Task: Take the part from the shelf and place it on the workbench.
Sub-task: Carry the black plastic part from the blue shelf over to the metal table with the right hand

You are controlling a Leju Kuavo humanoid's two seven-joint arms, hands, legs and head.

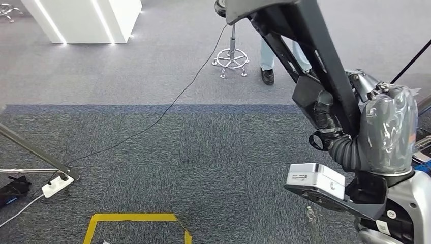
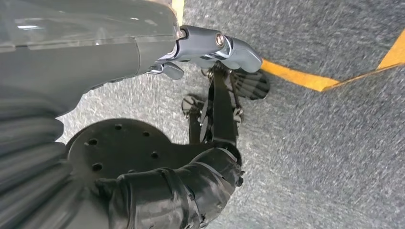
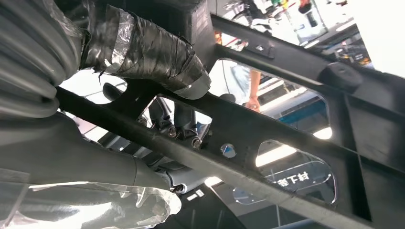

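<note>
The part [image 1: 305,35] is a large black plastic frame of bars and open windows. It is raised at the right of the head view, tilted up and away from me. My right hand [image 1: 328,122] grips one of its bars, with the tape-wrapped thumb on one side and the grey fingers on the other. In the right wrist view the taped thumb lies over a bar of the part [image 3: 267,138], which crosses the whole picture. My left hand [image 2: 205,71] hangs over the carpet holding nothing, its dark taped thumb apart from the grey fingers.
Grey carpet lies ahead, with a yellow tape square [image 1: 137,218] near my feet. At the left are a white power strip [image 1: 57,186], its cable [image 1: 167,109] and a slanted metal bar [image 1: 30,147]. A stool [image 1: 231,56], a person's legs [image 1: 267,61] and a white counter [image 1: 86,20] stand farther off.
</note>
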